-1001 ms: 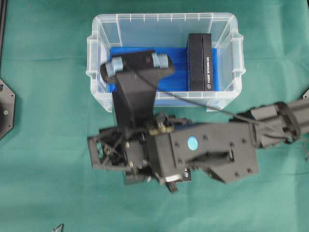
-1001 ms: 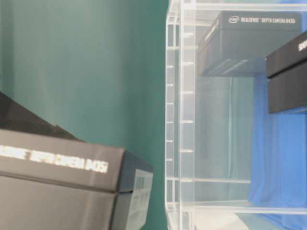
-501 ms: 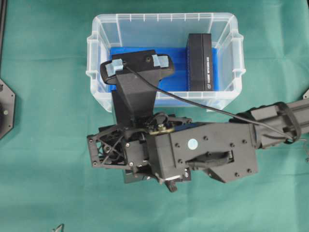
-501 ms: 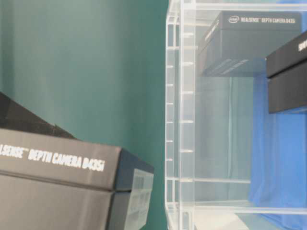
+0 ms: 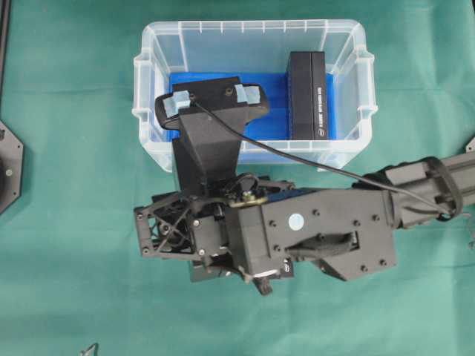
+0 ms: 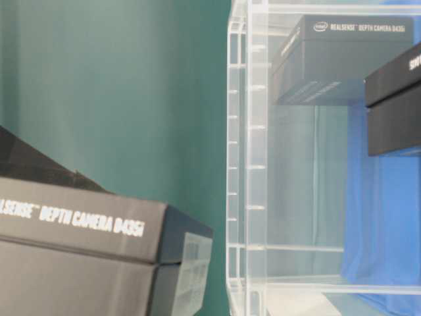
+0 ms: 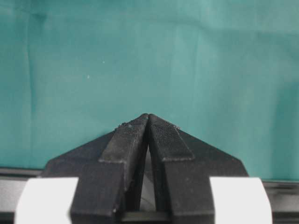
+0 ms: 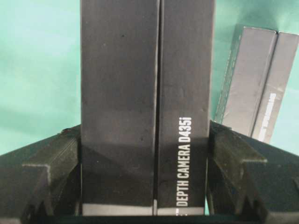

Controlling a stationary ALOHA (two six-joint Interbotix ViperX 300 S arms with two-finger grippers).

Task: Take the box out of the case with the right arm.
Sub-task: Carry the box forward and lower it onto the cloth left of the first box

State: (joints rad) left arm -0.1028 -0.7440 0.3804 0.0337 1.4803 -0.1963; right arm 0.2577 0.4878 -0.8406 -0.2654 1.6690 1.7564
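Note:
My right gripper [image 8: 145,135] is shut on a black box [image 8: 145,93] printed "DEPTH CAMERA D435i", with a finger pressed against each long side. At table level this box [image 6: 79,224] shows low on the left, outside the case [image 6: 247,164]. From overhead the right gripper [image 5: 159,230] sits over the green cloth in front of the case [image 5: 148,67], and the arm hides the held box. A second black box [image 5: 308,96] lies inside the case on the blue lining. The left gripper [image 7: 148,116] is shut, empty, over bare cloth.
Another black box [image 8: 254,79] lies to the right of the held one in the right wrist view. The wrist camera mount [image 5: 211,104] with blue tape overhangs the case's front wall. A black base plate [image 5: 7,167] sits at the left edge.
The right wrist turned slightly and the held box shifted a little in the table-level view. The grip is unchanged. The left gripper's earlier state is not shown.

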